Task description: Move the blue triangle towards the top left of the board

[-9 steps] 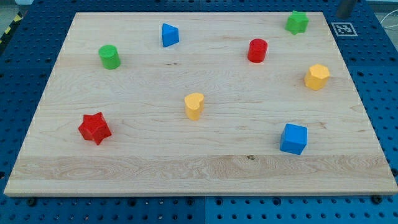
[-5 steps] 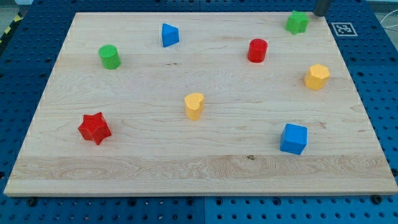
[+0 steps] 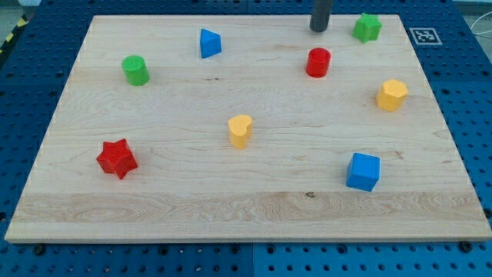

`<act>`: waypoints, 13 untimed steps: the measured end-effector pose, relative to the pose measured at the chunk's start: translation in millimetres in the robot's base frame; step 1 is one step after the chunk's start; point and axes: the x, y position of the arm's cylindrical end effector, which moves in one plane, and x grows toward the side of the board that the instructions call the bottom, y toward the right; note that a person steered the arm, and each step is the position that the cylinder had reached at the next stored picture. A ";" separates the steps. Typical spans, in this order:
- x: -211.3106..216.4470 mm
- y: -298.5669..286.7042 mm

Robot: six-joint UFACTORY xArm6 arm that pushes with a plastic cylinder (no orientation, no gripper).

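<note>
The surface [image 3: 254, 204] is a pale wooden board lying on a blue perforated base [image 3: 469, 92], with a small printed marker [image 3: 424, 35] beside its top right corner. The blue triangle [image 3: 209, 43] stands near the top edge, left of the middle; its point seems to face the top left corner, and I cannot tell a long axis. The arm has no hand, only a dark rod. My tip [image 3: 318, 29] touches the surface near the top edge, between the green star [image 3: 367, 28] and the blue triangle, just above the red cylinder [image 3: 318, 62], well apart from the triangle.
</note>
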 end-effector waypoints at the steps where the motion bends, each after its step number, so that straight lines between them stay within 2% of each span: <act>1: 22.3 -22.1; 4: 50.7 -127.6; 8: 37.4 -249.7; 9: 48.2 -241.9; 10: 49.6 -210.6; 11: 29.3 -191.4; 12: 7.8 -190.5; 13: -1.6 -220.1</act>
